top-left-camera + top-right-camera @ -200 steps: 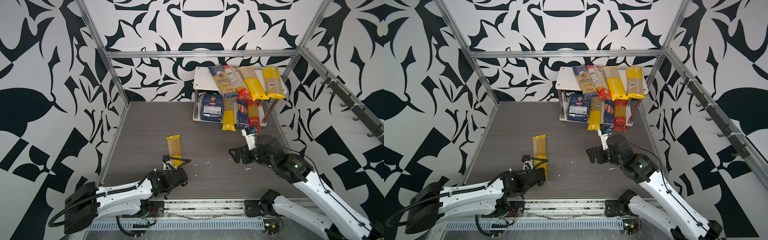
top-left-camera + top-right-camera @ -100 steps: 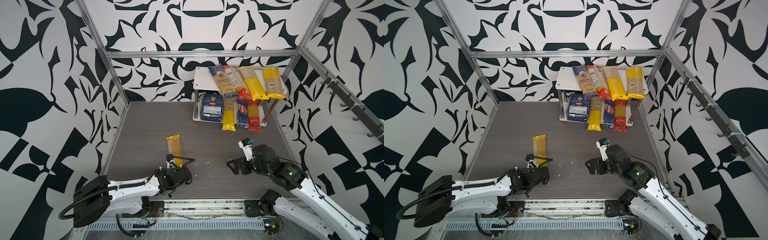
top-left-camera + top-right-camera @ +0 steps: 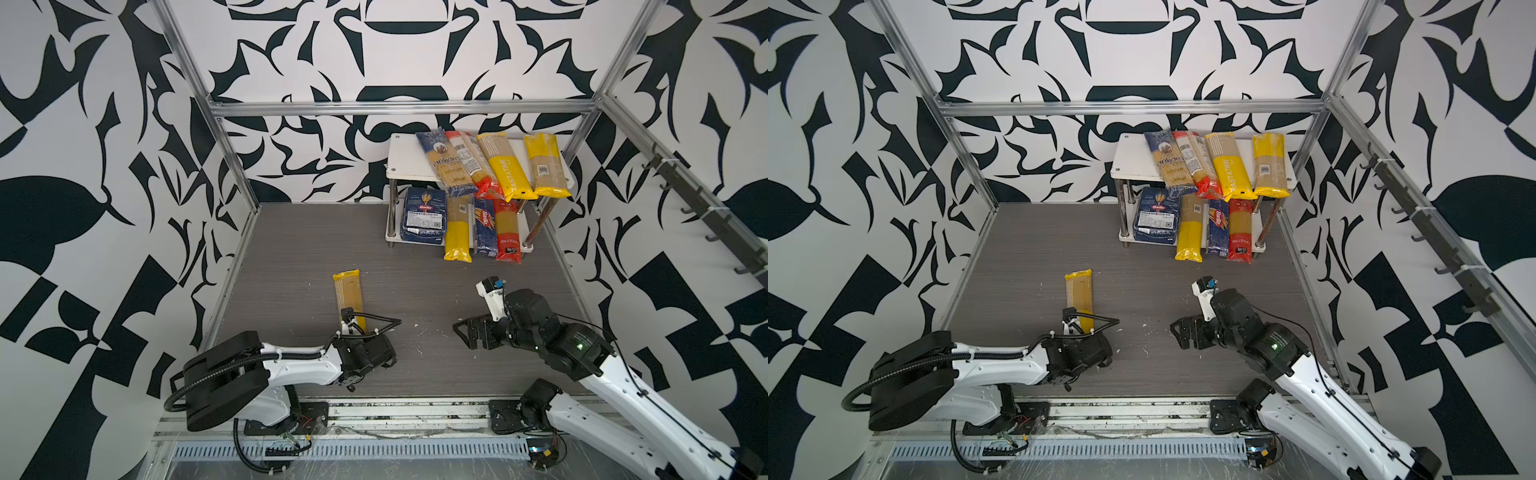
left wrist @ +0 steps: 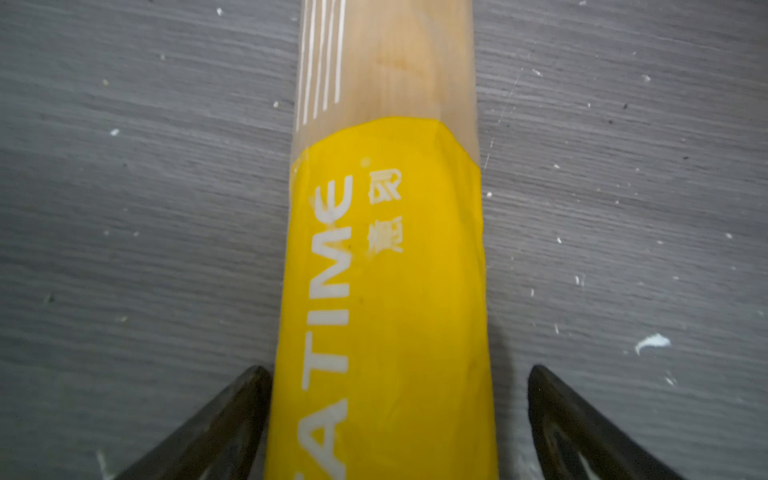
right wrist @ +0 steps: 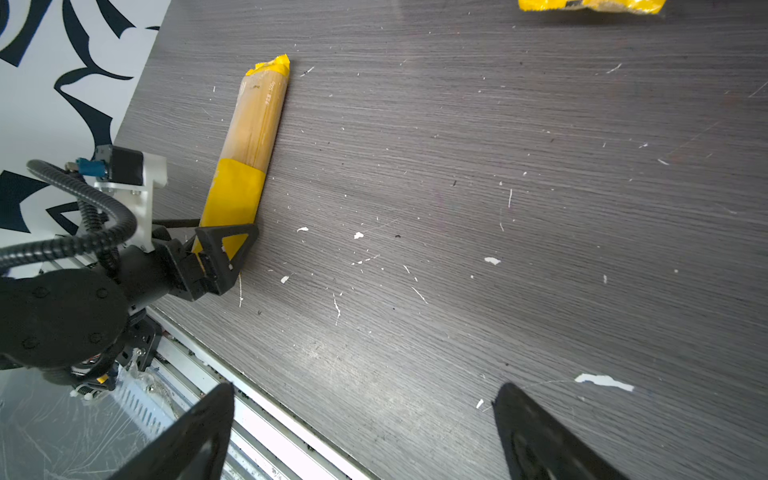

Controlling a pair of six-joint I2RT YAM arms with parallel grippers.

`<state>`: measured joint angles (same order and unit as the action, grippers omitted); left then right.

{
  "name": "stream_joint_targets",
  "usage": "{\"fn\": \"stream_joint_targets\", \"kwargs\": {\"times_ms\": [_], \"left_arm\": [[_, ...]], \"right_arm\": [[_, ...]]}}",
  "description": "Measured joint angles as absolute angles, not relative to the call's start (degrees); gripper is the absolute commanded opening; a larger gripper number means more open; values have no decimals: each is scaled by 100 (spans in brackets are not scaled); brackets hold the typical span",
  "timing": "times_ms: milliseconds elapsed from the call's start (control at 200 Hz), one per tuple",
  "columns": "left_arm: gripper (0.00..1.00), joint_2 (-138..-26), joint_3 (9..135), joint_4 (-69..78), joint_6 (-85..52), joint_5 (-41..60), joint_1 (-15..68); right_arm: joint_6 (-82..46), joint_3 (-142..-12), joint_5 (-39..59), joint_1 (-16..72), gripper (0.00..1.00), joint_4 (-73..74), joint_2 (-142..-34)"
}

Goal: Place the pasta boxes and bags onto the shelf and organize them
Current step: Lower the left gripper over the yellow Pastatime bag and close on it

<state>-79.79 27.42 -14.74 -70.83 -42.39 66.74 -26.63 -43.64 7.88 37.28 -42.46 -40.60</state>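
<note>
1 yellow-ended bag (image 3: 348,291) on flecked table (image 3: 291,249), left claw (image 4: 395,372) wide astride it, right claw (image 5: 365,388) wide, well apart

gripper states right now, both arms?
Left gripper: open, jaws either side of the yellow bag, not gripping it.
Right gripper: open, empty.

Grey table (image 3: 291,249), shelf (image 3: 405,158), bag (image 3: 348,291) (lying flat)

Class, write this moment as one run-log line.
left gripper: open, straddling yellow-ended bag on table | right gripper: open, empty | shelf: other packets placed
</note>
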Motion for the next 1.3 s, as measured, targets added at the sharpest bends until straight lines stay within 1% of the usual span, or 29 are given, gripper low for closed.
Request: {"fn": "stream_joint_targets", "kwargs": {"times_ms": [350, 605, 1000, 1130, 1300], "left_arm": [[100, -7988, 2316, -517, -7006, -4630, 6427], [96, -7990, 2209, -145, -6945, -4644, 6206], [93, -8038, 2333, -386, -6716, -4423, 6090], [94, -8062, 2438, -574, -6696, -4355, 6217], [95, -8117, 2609, -1015, -6820, -4338, 6657]], "right_arm": [[-2571, -4862, 639, 3728, 100, -4307, -4270], [-2530, -4897, 611, 3728, 100, -4307, -4539], [-2484, -5050, 530, 3728, 100, -4274, -4558], [-2445, -5050, 506, 3728, 100, -4254, -4624], [-2403, -5050, 478, 3728, 100, -4248, -4646]]}}
